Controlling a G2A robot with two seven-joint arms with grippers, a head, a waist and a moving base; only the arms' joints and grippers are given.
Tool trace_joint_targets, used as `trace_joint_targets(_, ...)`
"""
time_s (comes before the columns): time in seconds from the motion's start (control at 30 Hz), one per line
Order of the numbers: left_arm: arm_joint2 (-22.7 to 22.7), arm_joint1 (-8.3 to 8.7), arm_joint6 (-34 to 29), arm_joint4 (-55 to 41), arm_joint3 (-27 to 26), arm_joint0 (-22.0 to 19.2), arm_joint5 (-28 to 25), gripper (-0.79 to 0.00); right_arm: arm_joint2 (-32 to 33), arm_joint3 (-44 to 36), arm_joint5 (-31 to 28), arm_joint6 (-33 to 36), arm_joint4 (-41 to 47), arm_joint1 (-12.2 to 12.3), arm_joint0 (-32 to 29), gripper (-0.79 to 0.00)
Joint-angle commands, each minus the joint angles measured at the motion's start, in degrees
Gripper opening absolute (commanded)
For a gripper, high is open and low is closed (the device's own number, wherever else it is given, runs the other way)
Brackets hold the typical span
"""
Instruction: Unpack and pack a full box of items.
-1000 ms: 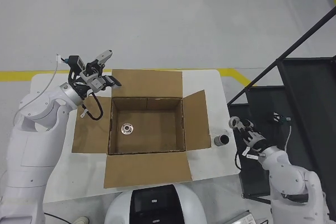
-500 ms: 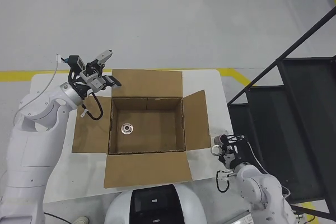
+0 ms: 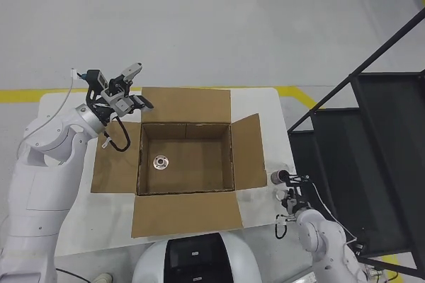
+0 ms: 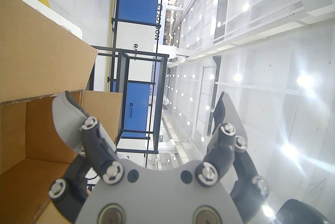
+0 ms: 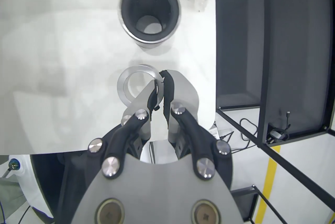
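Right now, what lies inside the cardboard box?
One small round metal part lies on the cardboard box floor. The floor just behind the near wall is hidden.

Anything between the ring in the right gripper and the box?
Yes: the box's spread right flap; the black cylinder stands on the table just ahead of the ring, not between the right gripper and the box.

I am recording a smooth, bright metal ring point(image 5: 121, 86) pinched between my matt black rubbery pads point(image 5: 169, 85), a satin metal sleeve point(image 5: 133, 10) with dull dark lining, a glossy white table point(image 5: 52, 52), and a matt, rough-edged brown cardboard box point(image 3: 186, 106).
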Motion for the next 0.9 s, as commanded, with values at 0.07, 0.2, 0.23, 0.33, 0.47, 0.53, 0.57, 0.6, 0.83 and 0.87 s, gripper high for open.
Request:
trace_joint_targets(0.07,0.00,0.00,0.00,0.00,0.00,0.00,0.00,0.000,-0.31,3.16,1.54,0.76,0.26,-0.01,2.64,-0.785)
trace_joint_targets(0.2,0.00,0.00,0.00,0.00,0.00,0.00,0.00,0.000,-0.60,5.76,2.75,0.63,0.85,-0.05,4.80,-0.785)
trace_joint_targets(0.23,0.00,0.00,0.00,0.00,0.00,0.00,0.00,0.000,-0.63,6.41,2.93,0.61,1.01,-0.05,5.25,-0.785)
trace_joint_targets(0.33,0.00,0.00,0.00,0.00,0.00,0.00,0.00,0.000,-0.69,7.75,3.40,0.78,1.55,-0.04,6.35,-0.437)
trace_joint_targets(0.47,0.00,0.00,0.00,0.00,0.00,0.00,0.00,0.000,-0.10,7.95,3.56,1.16,2.65,0.05,6.86,0.000)
trace_joint_targets(0.53,0.00,0.00,0.00,0.00,0.00,0.00,0.00,0.000,0.82,7.20,3.43,1.36,3.09,0.18,6.52,0.000)
trace_joint_targets(0.57,0.00,0.00,0.00,0.00,0.00,0.00,0.00,0.000,1.43,6.55,3.54,1.37,3.54,0.23,6.22,0.000)
trace_joint_targets(0.6,0.00,0.00,0.00,0.00,0.00,0.00,0.00,0.000,2.04,5.75,3.50,1.42,3.94,0.30,5.81,0.000)
trace_joint_targets(0.83,0.00,0.00,0.00,0.00,0.00,0.00,0.00,0.000,8.67,-4.14,2.23,2.56,15.68,0.46,1.60,0.000)
trace_joint_targets(0.87,0.00,0.00,0.00,0.00,0.00,0.00,0.00,0.000,9.76,-5.98,1.51,2.68,19.39,0.41,1.03,0.000)
